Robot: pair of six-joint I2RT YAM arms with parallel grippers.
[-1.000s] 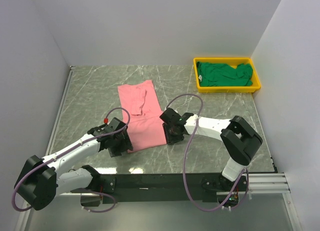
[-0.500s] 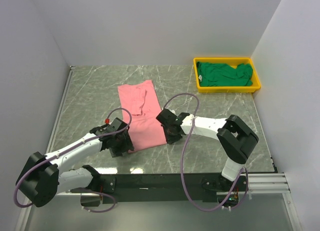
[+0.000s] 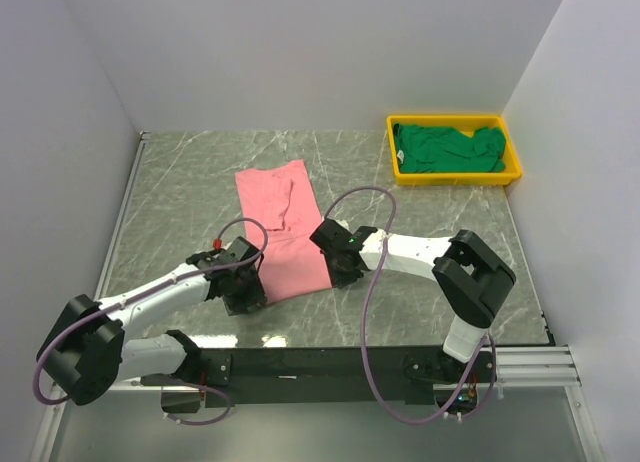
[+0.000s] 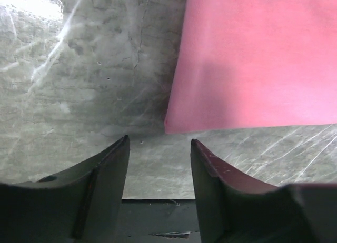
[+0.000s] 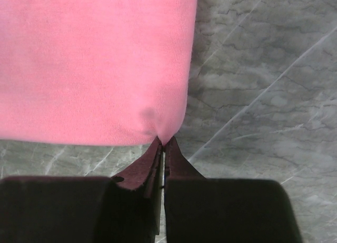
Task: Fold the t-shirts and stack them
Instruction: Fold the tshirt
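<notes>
While the pink t-shirt (image 3: pixel 285 232) lies flat on the grey marbled counter (image 3: pixel 180 192), folded into a long narrow strip that runs from the middle of the surface toward the near edge, both arms reach in low to its near end, one at each corner. Seen from above, the right claw (image 5: pixel 163 143) sits at the near right corner of the strip; its wrist camera shows the two fingers pressed together with almost no gap, pinching the very tip of that corner, where the cloth puckers into small creases just above the fingertips. At the near left corner is the left claw (image 4: pixel 159 143), partly open, its two dark fingers (image 4: pixel 105 169) standing clearly apart with bare counter showing between them. The pink corner lies just ahead of that gap, a little toward the right finger, and nothing is held there; whether the fingertips touch the counter I cannot tell. The strip's edges look straight and smooth, and a sleeve is folded onto the upper part of it. Well apart from all this, at the far right corner of the counter, the dark green t-shirt (image 3: pixel 445 147) lies crumpled inside a yellow rectangular tray (image 3: pixel 455 176), filling most of it, with neither arm near.
</notes>
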